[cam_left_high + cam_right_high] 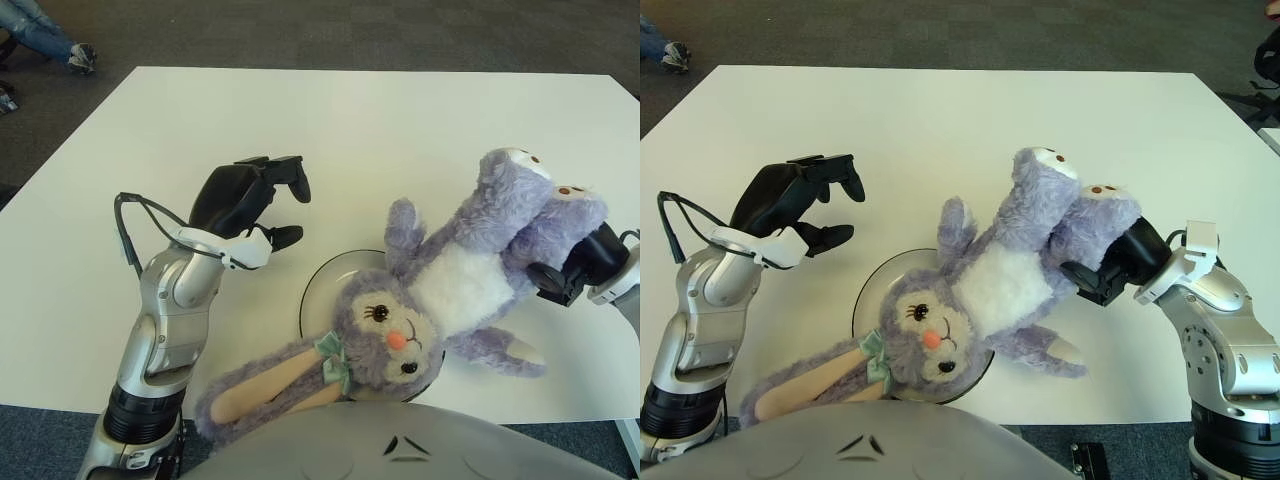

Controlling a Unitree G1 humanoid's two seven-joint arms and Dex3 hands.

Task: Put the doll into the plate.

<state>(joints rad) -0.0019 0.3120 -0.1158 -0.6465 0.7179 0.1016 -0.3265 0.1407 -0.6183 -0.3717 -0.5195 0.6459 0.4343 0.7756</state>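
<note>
The doll (450, 285), a purple plush rabbit with a white belly, lies on its back across the table. Its head (390, 335) rests on the pale round plate (314, 291), and its long ears (270, 385) trail off the plate toward the front edge. The legs point up and to the right. My right hand (1095, 280) is at those legs, with its black fingers curled around one of them. My left hand (290, 210) hovers left of the plate with fingers spread and holds nothing.
The white table (350, 130) stretches far behind the plate. Its front edge runs close under the doll's ears. Dark carpet surrounds the table, and a person's legs and shoes (50, 40) show at the far left corner.
</note>
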